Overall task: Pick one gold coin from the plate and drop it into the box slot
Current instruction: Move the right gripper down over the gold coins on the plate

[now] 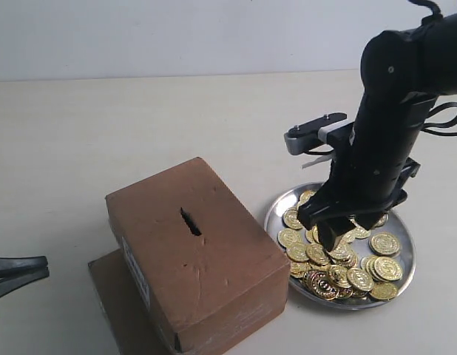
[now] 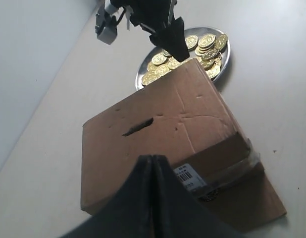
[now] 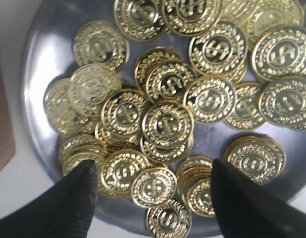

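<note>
A shiny silver plate (image 1: pixel 403 282) at the right holds several gold coins (image 1: pixel 385 243). My right gripper (image 1: pixel 333 235) hangs open just above the heap; in the right wrist view its fingers (image 3: pixel 76 198) straddle a gold coin (image 3: pixel 154 187) near the plate's rim (image 3: pixel 41 54), gripping nothing. The brown cardboard box (image 1: pixel 214 274) stands left of the plate, its dark slot (image 1: pixel 190 221) on top and a white label (image 2: pixel 186 177) on one side. My left gripper (image 1: pixel 38 267) is shut and empty at the left edge, level with the box, its tips (image 2: pixel 151 159) pointing at the box (image 2: pixel 158 134).
A flat brown cardboard sheet (image 1: pixel 114 296) lies under the box and sticks out at its left. The beige table (image 1: pixel 125 126) stretches behind the box up to a pale wall (image 1: pixel 177 33). The right arm's black body (image 1: pixel 395 111) rises above the plate.
</note>
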Controlling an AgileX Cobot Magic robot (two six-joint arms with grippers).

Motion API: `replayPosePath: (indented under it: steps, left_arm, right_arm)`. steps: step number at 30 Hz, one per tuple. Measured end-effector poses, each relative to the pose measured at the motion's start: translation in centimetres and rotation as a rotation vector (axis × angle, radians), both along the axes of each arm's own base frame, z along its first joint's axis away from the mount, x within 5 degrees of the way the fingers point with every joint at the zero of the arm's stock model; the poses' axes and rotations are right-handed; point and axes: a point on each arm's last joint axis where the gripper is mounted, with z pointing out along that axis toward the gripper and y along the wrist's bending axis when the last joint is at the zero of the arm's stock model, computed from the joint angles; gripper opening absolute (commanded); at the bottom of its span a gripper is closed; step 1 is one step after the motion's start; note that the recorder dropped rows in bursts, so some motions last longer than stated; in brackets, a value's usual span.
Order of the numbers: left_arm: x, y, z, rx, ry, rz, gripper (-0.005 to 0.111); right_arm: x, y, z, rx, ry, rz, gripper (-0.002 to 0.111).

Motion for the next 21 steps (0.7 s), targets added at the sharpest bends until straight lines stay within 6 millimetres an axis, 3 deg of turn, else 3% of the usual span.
replayPosePath:
  steps: [10, 21]
  left_arm:
    - [0.0, 0.0, 0.1, -0.015, 0.007, 0.005, 0.0]
    - [0.1, 0.0, 0.2, -0.025, 0.0, 0.012, 0.0]
  right_arm:
    - [1.0, 0.0, -3.4, -0.048, 0.021, -0.033, 0.061]
    - [1.4, 0.1, -4.1, -0.042, -0.003, -0.046, 0.059]
